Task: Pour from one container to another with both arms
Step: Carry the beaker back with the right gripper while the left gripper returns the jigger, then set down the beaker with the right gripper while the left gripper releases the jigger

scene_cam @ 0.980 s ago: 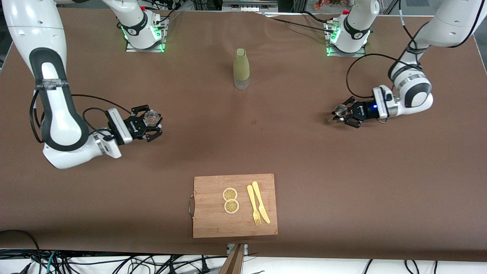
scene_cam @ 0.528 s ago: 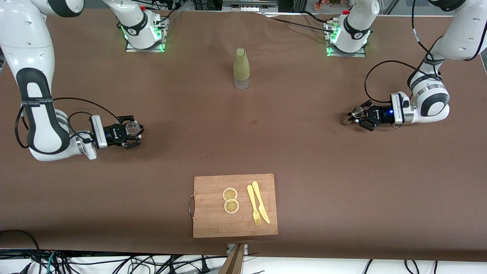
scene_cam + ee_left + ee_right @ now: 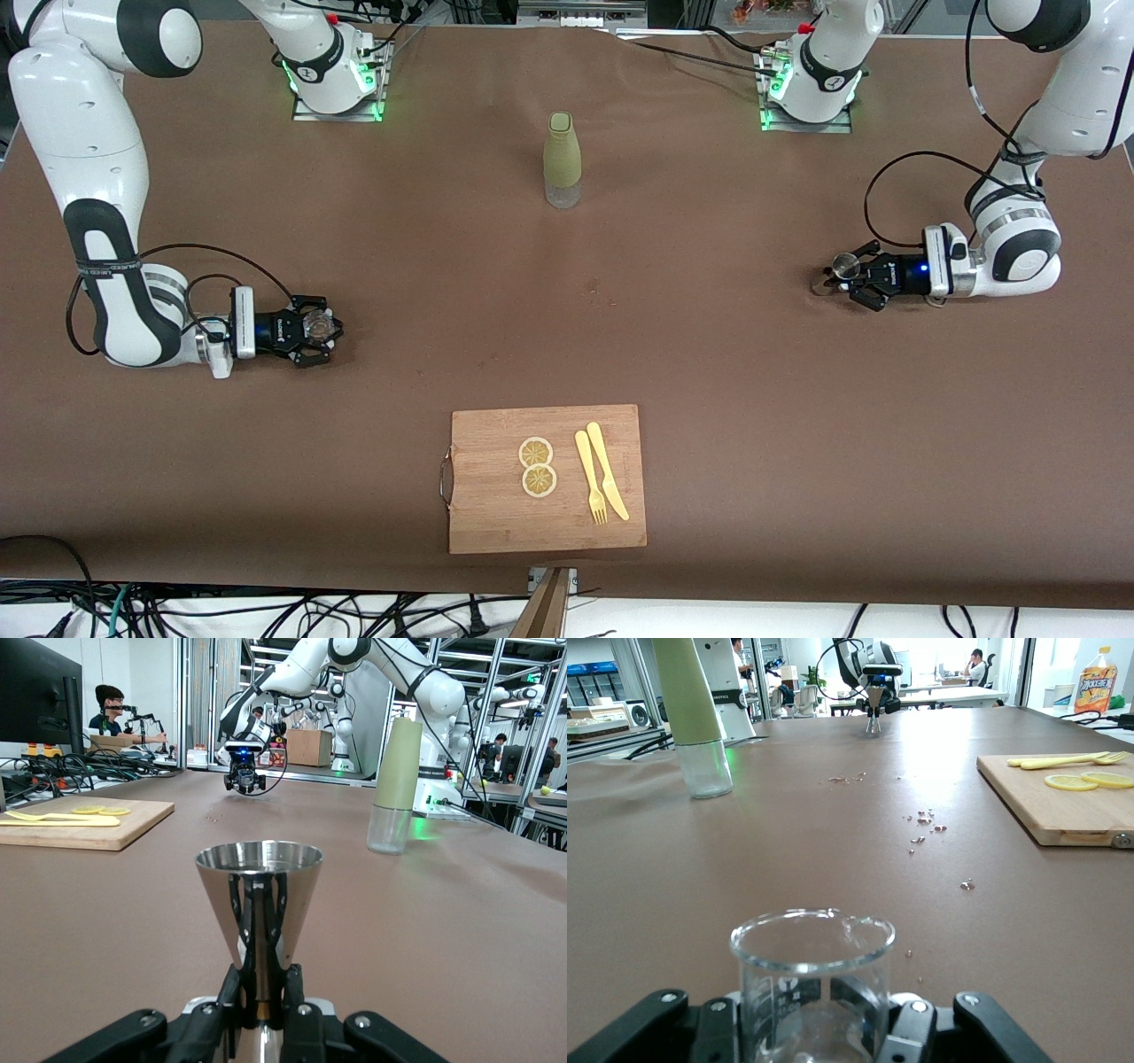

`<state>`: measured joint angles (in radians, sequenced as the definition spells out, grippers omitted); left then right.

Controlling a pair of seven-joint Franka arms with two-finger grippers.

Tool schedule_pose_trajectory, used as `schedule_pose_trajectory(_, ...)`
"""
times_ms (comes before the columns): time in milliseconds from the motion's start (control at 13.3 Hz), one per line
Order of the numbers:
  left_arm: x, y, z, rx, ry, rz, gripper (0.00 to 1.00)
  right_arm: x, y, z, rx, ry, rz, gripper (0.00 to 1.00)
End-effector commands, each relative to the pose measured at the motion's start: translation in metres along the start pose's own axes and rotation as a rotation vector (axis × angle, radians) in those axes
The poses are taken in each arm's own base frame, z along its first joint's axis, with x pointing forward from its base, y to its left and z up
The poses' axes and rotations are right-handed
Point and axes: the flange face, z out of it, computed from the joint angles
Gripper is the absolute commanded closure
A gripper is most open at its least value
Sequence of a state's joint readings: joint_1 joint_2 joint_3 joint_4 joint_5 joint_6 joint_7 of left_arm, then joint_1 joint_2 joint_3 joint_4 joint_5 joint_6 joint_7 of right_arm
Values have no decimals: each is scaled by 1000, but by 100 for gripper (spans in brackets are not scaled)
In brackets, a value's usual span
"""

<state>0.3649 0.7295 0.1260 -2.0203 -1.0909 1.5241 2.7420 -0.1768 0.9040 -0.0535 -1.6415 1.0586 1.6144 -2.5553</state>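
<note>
Left gripper (image 3: pixel 840 274): right of the front frame, low over the brown cloth-covered table (image 3: pixel 709 372), fingers clamped on the shiny steel cone-shaped jigger (image 3: pixel 846 263); the jigger stands upright, mouth up, at the centre of the left wrist frame (image 3: pixel 258 895)
Right gripper (image 3: pixel 321 331): lower left of the front frame, low over the table, fingers closed around the small clear glass beaker (image 3: pixel 314 324) with a pouring lip; the beaker is upright at the bottom centre of the right wrist frame (image 3: pixel 812 979)
Bottle: tall olive-green sleeved bottle with a clear base (image 3: pixel 563 159), upright at upper centre, between the two arm bases
Board: wooden cutting board with a metal handle (image 3: pixel 496 523), lower centre, bearing two lemon slices (image 3: pixel 537 466), a yellow fork (image 3: pixel 590 478) and yellow knife (image 3: pixel 608 471)
Table surface: small droplets (image 3: pixel 926 819) scattered mid-table
</note>
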Motion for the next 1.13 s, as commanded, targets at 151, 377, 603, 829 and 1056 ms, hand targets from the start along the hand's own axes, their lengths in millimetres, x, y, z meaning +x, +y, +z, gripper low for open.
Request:
schedule_pose_trajectory(151, -20, -1, -3, -30, 27, 135, 100, -24, -6, 15, -9, 31, -13, 100)
schedule_pose_trajectory(377, -14, -7, -14, -39, 29, 163, 51, -18, -5, 14, -3, 36, -17, 1)
schedule_pose_trajectory(603, -16, -5, -23, -56, 20, 163, 14, -10, -3, 0, -16, 8, -24, 0)
schedule_pose_trajectory(829, -15, 1, -33, -78, 8, 158, 0, -12, -14, -40, -4, -78, -18, 0)
schedule_pose_trajectory(1056, 1, -5, -62, -66, -50, 145, 0, 7, -23, -102, -41, -218, 9, 0)
